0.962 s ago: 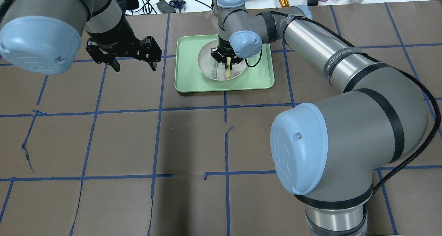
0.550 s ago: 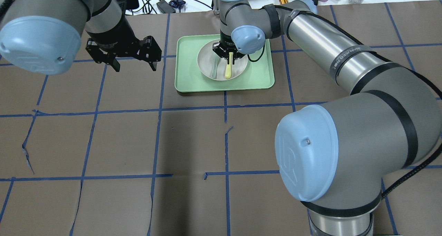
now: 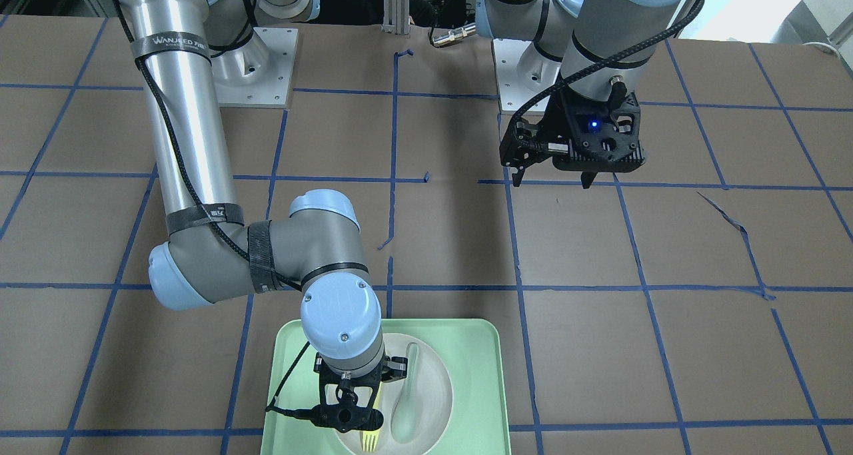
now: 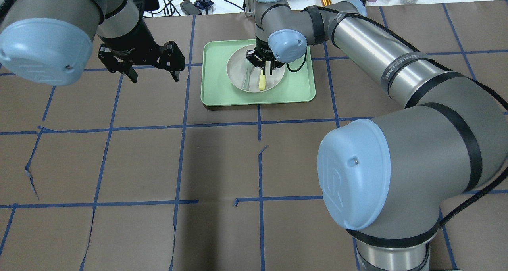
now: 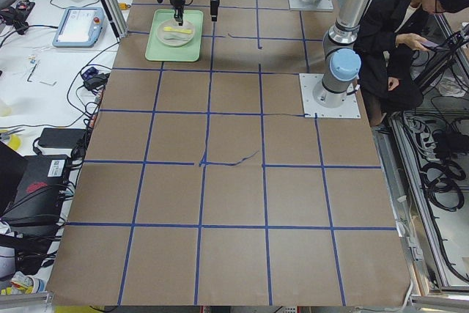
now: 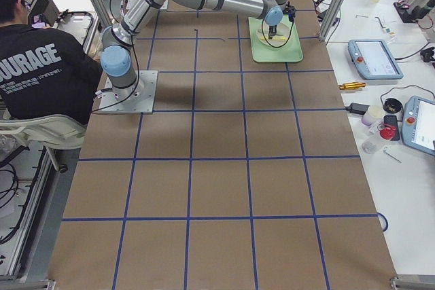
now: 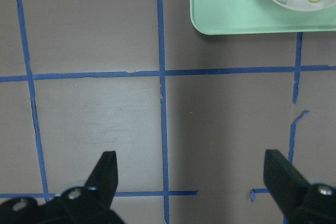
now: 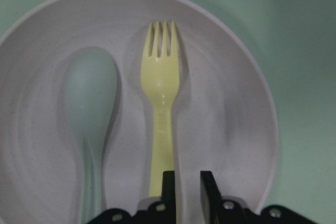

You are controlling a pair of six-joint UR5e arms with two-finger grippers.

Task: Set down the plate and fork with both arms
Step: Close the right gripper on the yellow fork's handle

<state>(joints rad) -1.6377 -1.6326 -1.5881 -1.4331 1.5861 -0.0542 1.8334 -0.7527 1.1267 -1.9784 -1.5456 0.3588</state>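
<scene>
At the fork's handle, the right gripper (image 8: 185, 186) has its jaws part open over the plate (image 8: 236, 114); spoon (image 8: 90, 103) alongside; plate on tray (image 4: 301, 88); left gripper (image 4: 154, 75) hovers apart, jaws wide open

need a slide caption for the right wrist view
Right gripper part open at the yellow fork's handle, beside the spoon on the white plate.

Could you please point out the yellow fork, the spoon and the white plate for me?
fork (image 8: 161, 80), right wrist view, on its neck below the tines.
spoon (image 8: 90, 90), right wrist view, on its bowl.
plate (image 8: 231, 108), right wrist view, on bare inner surface right of the fork.
</scene>
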